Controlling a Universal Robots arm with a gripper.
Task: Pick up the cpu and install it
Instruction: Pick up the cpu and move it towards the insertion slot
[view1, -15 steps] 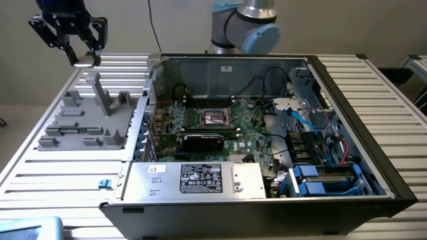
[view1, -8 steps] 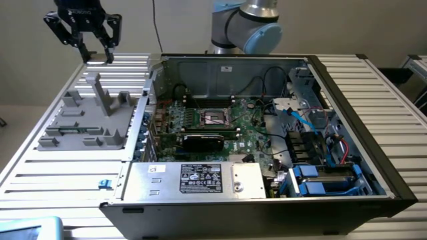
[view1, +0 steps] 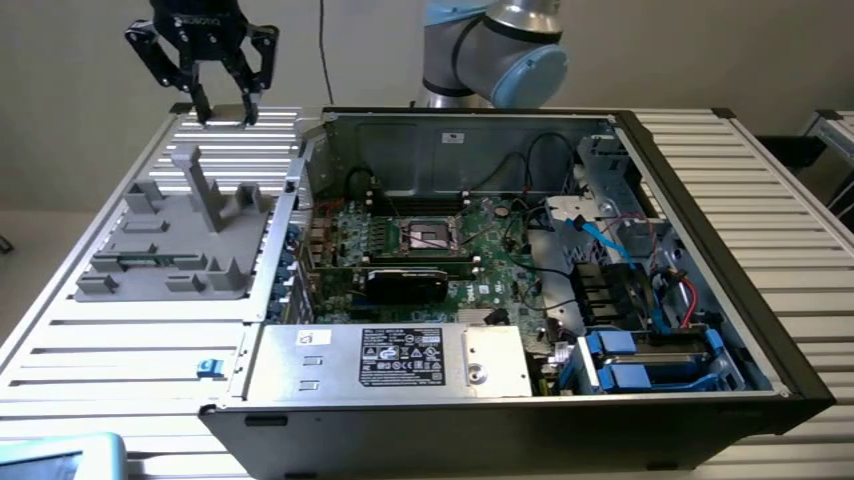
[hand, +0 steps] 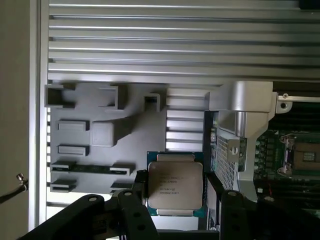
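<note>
- At the exterior view's left, my claw (view1: 224, 112) is clamped on the cpu (hand: 175, 186), held high over the tray (view1: 174, 240).
- The grip is on thin edges, so I fear a slip or tilt could seat it crooked in the socket (view1: 430, 236).
- Slatted metal table (view1: 747, 200), with a plain wall (view1: 694, 50) behind.

The small, flat, square cpu (hand: 175, 184) carries a dull silver-grey metal lid, matt and smooth, over a thin green board edge. The black gripper (view1: 226, 118) has a matt finish. The grey moulded parts tray (view1: 160, 255) looks like matt plastic. The pale ribbed table (view1: 120, 345) is satin metal. The silver power supply box (view1: 497, 360) is bare sheet metal with a white paper label (view1: 400, 357).
</note>
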